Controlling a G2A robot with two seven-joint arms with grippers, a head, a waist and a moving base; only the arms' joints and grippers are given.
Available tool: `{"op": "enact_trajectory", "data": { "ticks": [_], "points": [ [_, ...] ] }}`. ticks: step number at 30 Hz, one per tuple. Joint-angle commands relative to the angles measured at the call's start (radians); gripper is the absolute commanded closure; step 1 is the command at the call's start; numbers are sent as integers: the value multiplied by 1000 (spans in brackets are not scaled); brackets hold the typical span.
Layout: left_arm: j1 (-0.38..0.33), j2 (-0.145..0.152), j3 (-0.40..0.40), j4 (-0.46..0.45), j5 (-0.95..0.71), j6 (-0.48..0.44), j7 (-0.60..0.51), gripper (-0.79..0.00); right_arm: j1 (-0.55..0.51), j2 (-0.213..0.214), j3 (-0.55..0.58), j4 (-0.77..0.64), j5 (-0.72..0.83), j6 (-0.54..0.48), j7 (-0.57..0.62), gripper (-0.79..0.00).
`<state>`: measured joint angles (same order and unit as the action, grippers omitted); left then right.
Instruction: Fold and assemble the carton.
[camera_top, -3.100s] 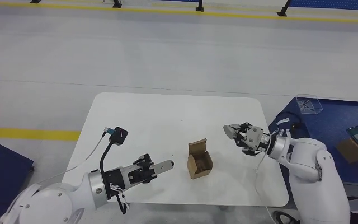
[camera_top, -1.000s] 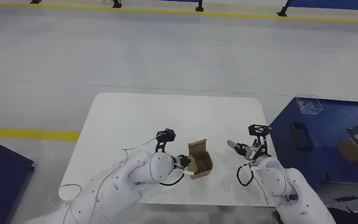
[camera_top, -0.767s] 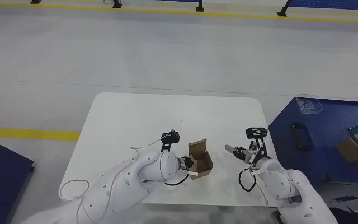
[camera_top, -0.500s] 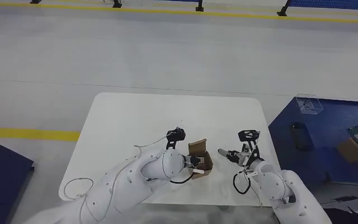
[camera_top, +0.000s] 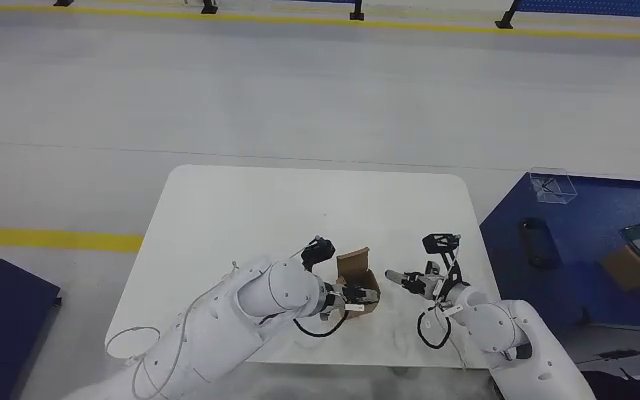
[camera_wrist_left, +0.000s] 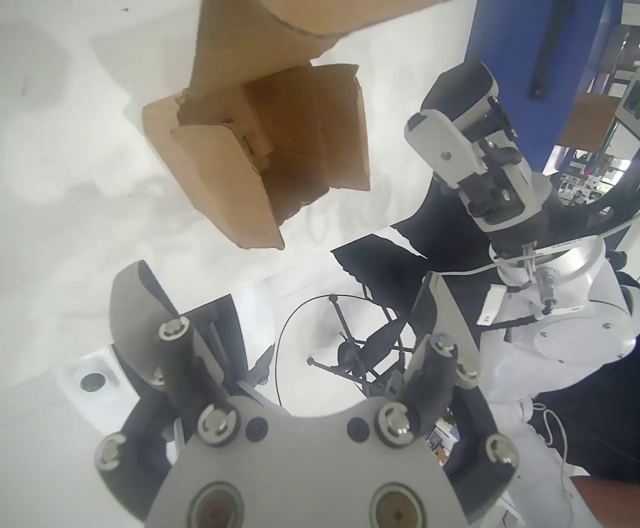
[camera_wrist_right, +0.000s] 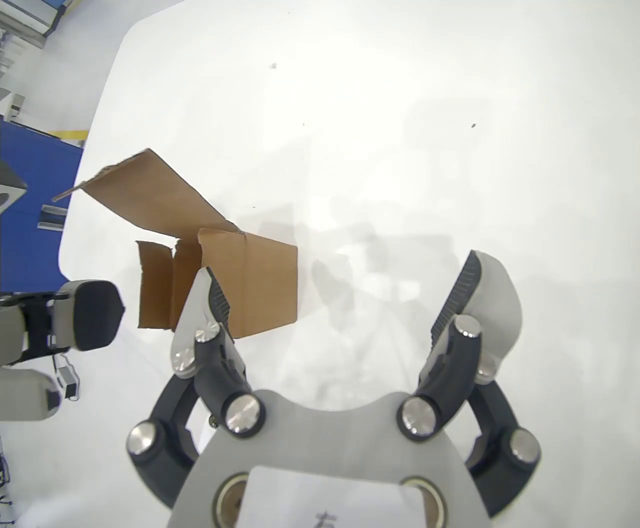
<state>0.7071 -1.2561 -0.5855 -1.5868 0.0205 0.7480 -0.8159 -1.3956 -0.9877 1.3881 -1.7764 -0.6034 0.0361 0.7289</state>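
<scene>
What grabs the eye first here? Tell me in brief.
The brown carton, one flap standing up, sits near the robot's edge of the white table. The left gripper and the right gripper flank it closely, both open and holding nothing.

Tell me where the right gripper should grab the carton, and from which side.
Probably the carton's right side wall, pinched across its upper edge, coming from the side of the right gripper. It is a thin sheet facing the open gripper, whereas the raised lid flap stands farther off.
</scene>
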Motion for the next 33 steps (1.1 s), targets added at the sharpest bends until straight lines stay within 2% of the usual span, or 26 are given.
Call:
{"op": "enact_trajectory", "data": {
  "ticks": [1,5,12,16,19,25,33],
  "points": [
    [9,5,-1,-18,30,29,8,-785,6,0,5,2,12,-12,18,-785],
    [45,21,-42,-65,37,15,13,-785,14,-1,-2,7,22,-18,31,-785],
    [140,71,-150,-115,91,29,8,-785,31,-9,-51,19,-27,14,14,-785],
    [156,83,-141,-106,175,78,8,-785,38,-14,-76,28,-38,28,-1,-785],
    [130,72,-78,-69,241,111,10,-785,46,-19,-96,38,-58,43,-10,-785],
    [60,23,-11,34,200,79,20,-785,59,-26,-125,49,-71,60,-7,-785],
    [-18,-34,41,166,139,21,7,-785,64,-32,-149,43,-92,76,-3,-785]
  ]
}}
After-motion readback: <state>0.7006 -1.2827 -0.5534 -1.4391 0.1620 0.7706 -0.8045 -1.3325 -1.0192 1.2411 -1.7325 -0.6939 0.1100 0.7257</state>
